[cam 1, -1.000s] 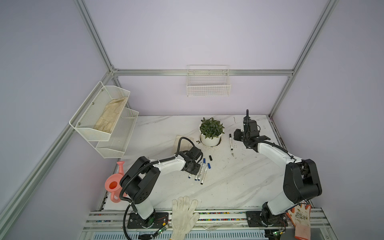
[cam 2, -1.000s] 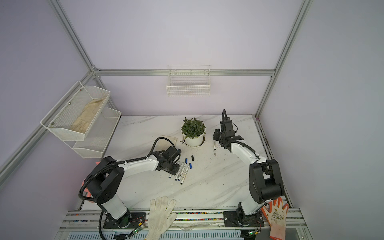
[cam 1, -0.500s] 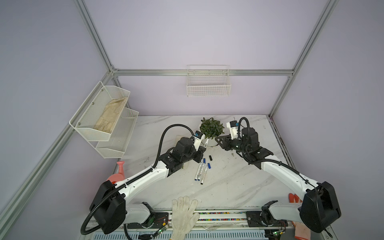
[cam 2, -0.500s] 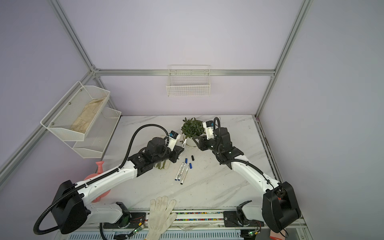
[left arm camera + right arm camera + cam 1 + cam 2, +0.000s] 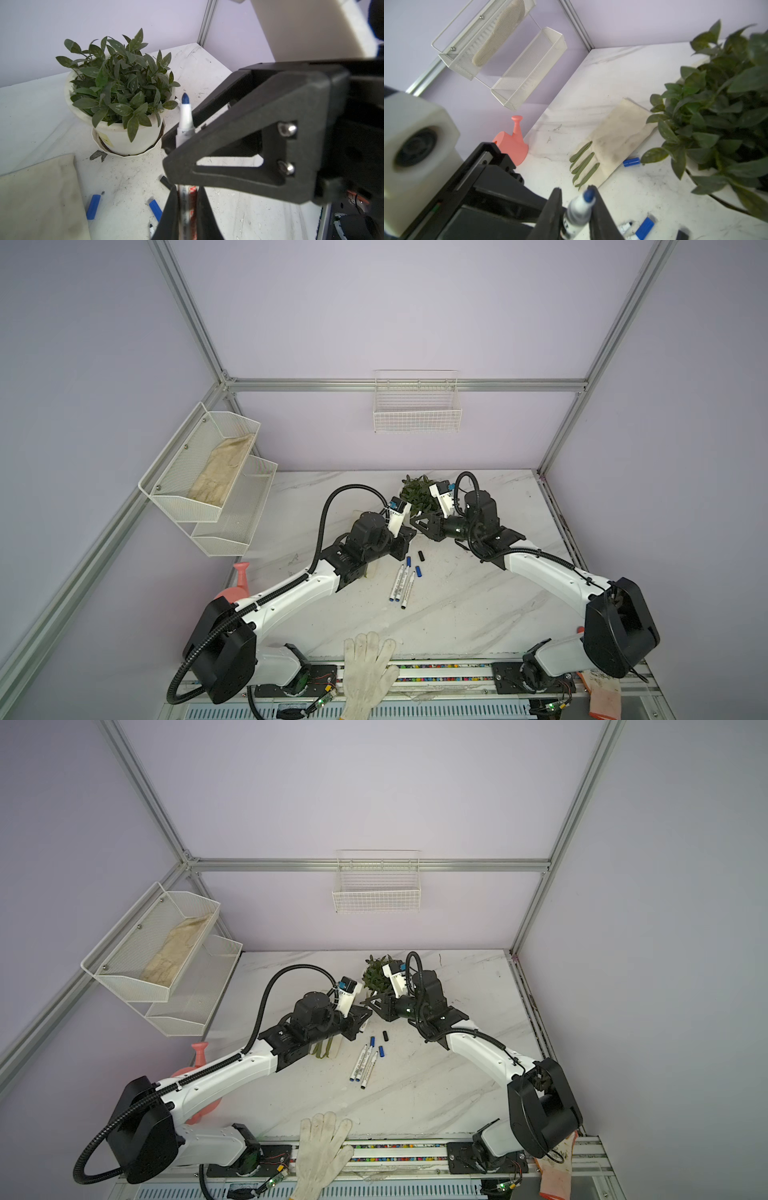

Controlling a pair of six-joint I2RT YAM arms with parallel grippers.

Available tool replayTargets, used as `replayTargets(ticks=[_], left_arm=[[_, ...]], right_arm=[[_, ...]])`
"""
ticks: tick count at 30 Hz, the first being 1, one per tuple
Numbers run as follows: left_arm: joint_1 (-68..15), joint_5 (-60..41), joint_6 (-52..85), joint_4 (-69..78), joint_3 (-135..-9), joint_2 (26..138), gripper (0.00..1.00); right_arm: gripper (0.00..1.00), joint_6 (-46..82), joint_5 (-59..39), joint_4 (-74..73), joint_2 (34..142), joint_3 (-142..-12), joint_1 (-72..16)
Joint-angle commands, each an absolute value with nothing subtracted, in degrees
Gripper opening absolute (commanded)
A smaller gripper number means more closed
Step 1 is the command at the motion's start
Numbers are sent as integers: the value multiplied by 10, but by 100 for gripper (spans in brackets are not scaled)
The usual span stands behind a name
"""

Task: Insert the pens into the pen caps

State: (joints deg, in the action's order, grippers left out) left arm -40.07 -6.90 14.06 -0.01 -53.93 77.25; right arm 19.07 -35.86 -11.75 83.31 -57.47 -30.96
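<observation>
Both grippers meet above the table in front of the plant. My left gripper (image 5: 188, 191) (image 5: 407, 537) is shut on the printed white barrel of a pen (image 5: 186, 118). My right gripper (image 5: 575, 190) (image 5: 419, 522) is closing on the same pen (image 5: 578, 209) near its bare blue tip, which pokes past the fingers. Three more pens (image 5: 401, 583) lie side by side on the marble. Two blue pen caps (image 5: 408, 561) (image 5: 418, 571) and a black pen cap (image 5: 421, 556) lie loose by them, below the grippers.
A potted plant (image 5: 417, 493) stands just behind the grippers. A beige glove with olive-green fingers (image 5: 618, 135) lies under the left arm. A pink watering can (image 5: 239, 580) is at the left edge, a white glove (image 5: 368, 668) at the front. Wire shelves (image 5: 208, 477) hang on the left wall.
Both arms rose from the tabletop and came together in the middle. The right gripper's jaws are closing on the pen that the left gripper holds.
</observation>
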Motion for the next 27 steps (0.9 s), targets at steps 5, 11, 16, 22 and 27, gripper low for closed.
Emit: replayTargets(ticks=[5,11,16,22,27], left_arm=[[-394,-102,165,45,-523,776,13],[-374,-151,166,30,-537,796,58],[-367,-175,156,19,-547,804,49],[-366,-188,156,31,-549,805,41],[-365,-205,156,41,-550,821,27]], right_arm=[[1,189,-382,-137,842,-585,-308],[0,194,-400,-131,837,-587,-308],[0,194,-401,-124,838,-591,-307],[0,193,-400,-120,839,-593,-307],[0,193,-403,-119,845,-593,-307]])
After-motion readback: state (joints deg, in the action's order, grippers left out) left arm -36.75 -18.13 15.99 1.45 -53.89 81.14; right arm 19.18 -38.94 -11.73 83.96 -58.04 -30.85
